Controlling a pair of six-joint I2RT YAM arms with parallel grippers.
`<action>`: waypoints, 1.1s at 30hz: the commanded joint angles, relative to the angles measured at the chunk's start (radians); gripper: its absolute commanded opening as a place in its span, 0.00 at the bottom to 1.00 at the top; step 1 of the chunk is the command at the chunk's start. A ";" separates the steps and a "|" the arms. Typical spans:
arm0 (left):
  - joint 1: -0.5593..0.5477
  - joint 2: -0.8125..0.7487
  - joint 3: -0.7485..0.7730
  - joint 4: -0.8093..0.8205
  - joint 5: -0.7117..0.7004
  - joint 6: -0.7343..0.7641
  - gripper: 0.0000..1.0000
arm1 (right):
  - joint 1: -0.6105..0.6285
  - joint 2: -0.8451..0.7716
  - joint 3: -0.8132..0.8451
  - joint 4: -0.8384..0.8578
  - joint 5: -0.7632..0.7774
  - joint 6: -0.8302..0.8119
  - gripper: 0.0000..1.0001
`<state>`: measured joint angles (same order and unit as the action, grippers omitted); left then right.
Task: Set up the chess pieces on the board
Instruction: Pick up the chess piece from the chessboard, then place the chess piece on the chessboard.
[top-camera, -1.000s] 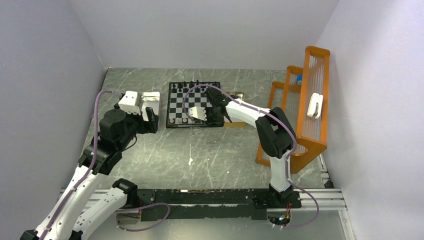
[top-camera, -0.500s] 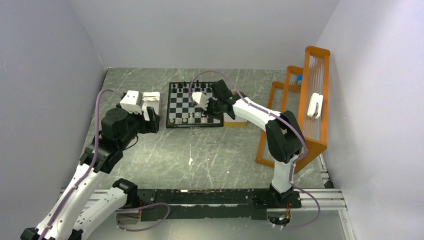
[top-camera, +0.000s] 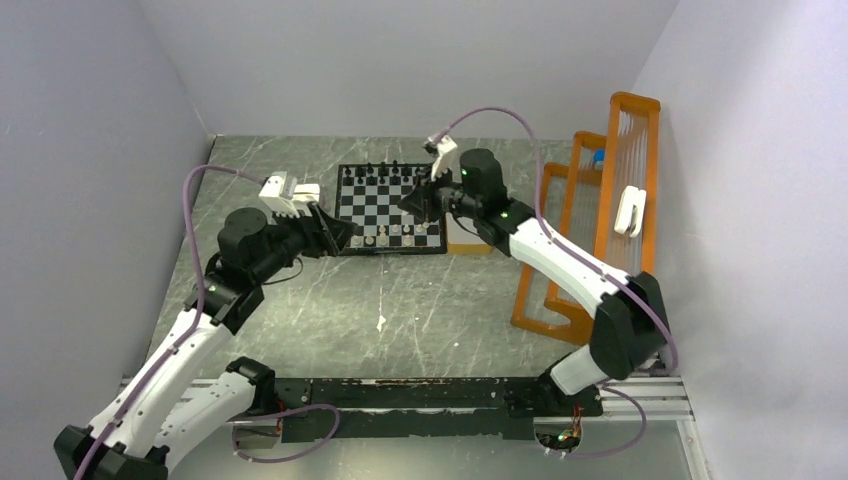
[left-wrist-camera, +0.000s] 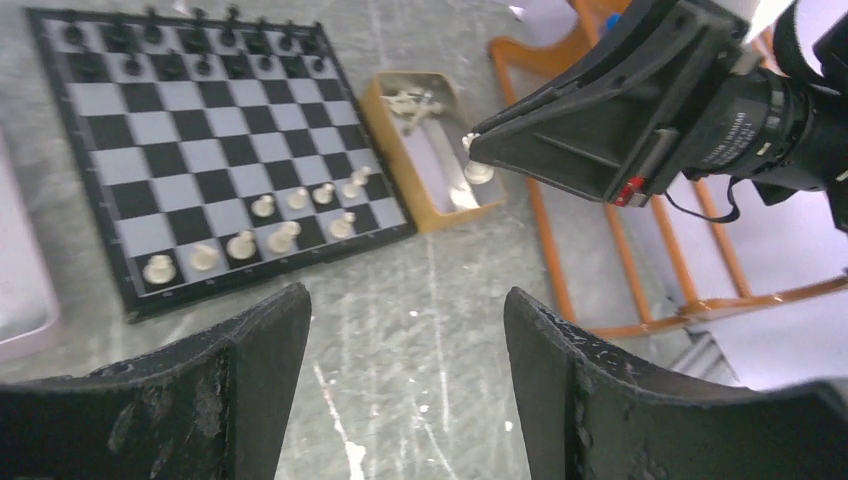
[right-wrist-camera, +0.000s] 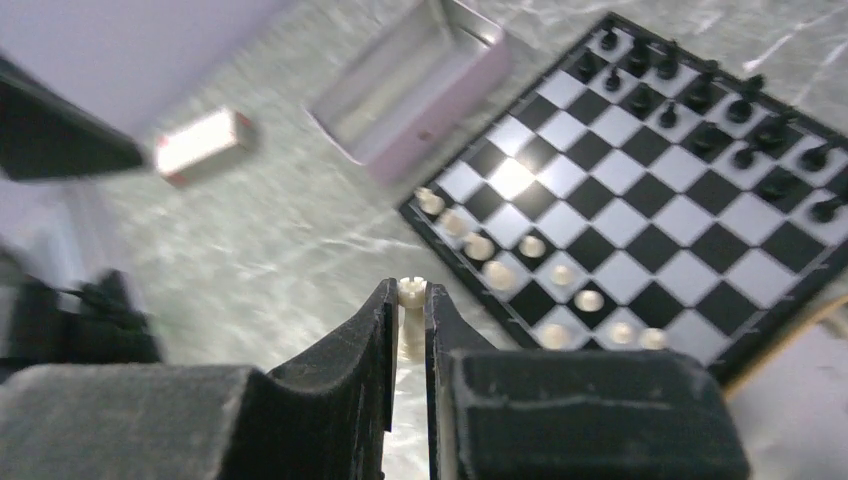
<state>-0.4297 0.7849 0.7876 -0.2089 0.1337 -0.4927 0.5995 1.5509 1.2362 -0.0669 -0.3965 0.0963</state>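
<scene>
The left gripper (top-camera: 338, 234), beside the near-left corner of the small square black-and-white checked chessboard (top-camera: 390, 203), has its jaws wide apart and empty. The board carries black chessmen (right-wrist-camera: 700, 100) on its far rows and cream chessmen (left-wrist-camera: 290, 225) on its near rows. The right gripper (right-wrist-camera: 408, 295), above the board's right edge, pinches an upright cream rook (right-wrist-camera: 410, 325). A tan flat tray (left-wrist-camera: 440, 165) lies just right of the board.
</scene>
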 joint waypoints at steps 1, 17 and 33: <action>0.000 0.046 -0.060 0.282 0.212 -0.132 0.74 | 0.000 -0.141 -0.150 0.342 -0.044 0.435 0.05; -0.022 0.334 -0.103 0.944 0.550 -0.465 0.75 | 0.008 -0.293 -0.277 0.561 -0.037 0.741 0.08; -0.078 0.407 -0.063 1.071 0.520 -0.497 0.62 | 0.016 -0.313 -0.279 0.554 -0.044 0.750 0.08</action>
<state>-0.4992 1.1889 0.6872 0.7719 0.6407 -0.9886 0.6109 1.2697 0.9676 0.4648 -0.4450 0.8413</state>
